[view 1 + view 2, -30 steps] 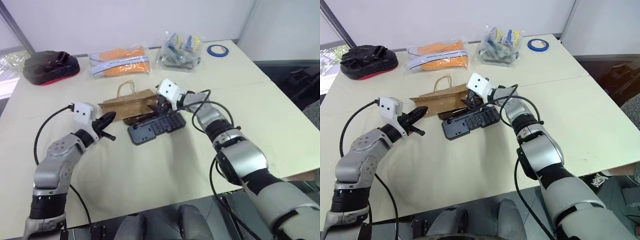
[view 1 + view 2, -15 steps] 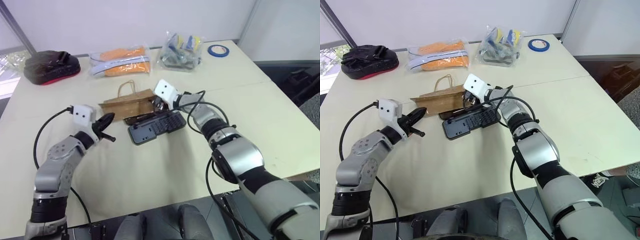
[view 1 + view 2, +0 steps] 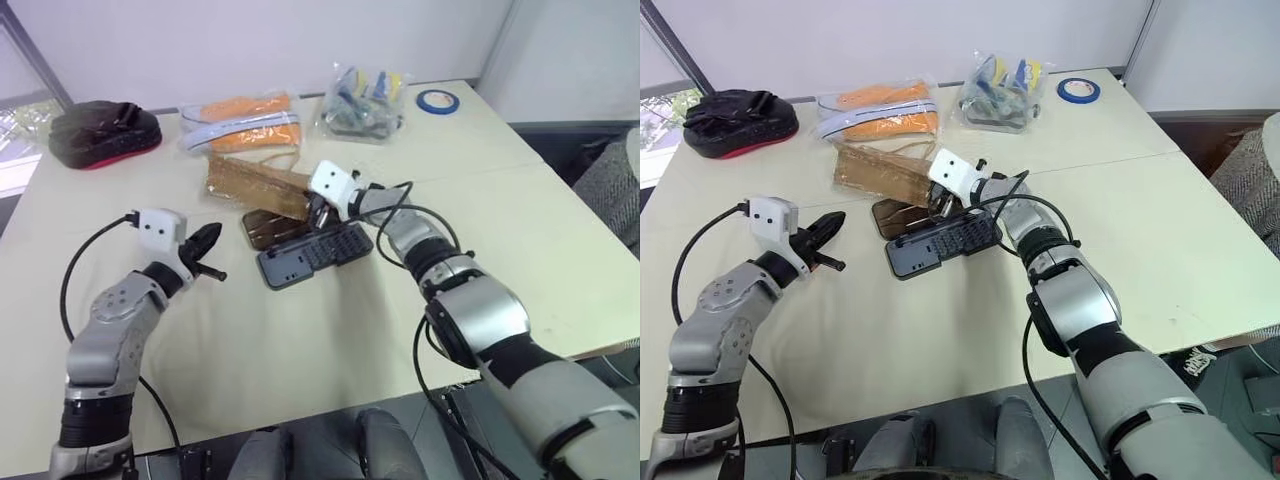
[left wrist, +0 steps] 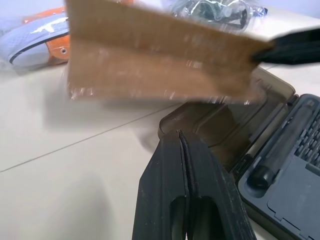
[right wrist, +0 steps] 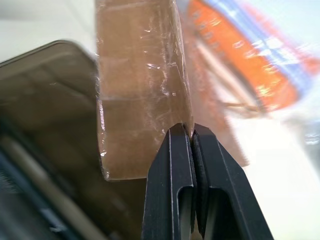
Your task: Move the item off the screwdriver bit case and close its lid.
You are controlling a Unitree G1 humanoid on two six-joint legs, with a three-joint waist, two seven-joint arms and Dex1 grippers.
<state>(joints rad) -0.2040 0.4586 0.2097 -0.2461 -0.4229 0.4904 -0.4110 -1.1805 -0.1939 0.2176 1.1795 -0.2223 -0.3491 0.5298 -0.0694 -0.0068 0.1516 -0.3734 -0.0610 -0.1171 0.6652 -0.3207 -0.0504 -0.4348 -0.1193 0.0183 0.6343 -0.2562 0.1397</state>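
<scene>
- The paper bag (image 3: 255, 183) is light and bendy; the right gripper (image 3: 318, 207) has its fingers clamped on its edge, a good thin spot.
- It hangs upper middle, above the open lid (image 3: 272, 225).
- The left gripper (image 3: 207, 240) has its fingers together.

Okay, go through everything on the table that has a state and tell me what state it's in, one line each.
kraft paper bag: pinched at one edge by the right gripper, lifted off the lid
lid: open, lying flat on the table beside the tray
screwdriver bit case: open, bits exposed
right gripper: shut on the kraft paper bag
left gripper: shut, holding nothing, near the lid
</scene>
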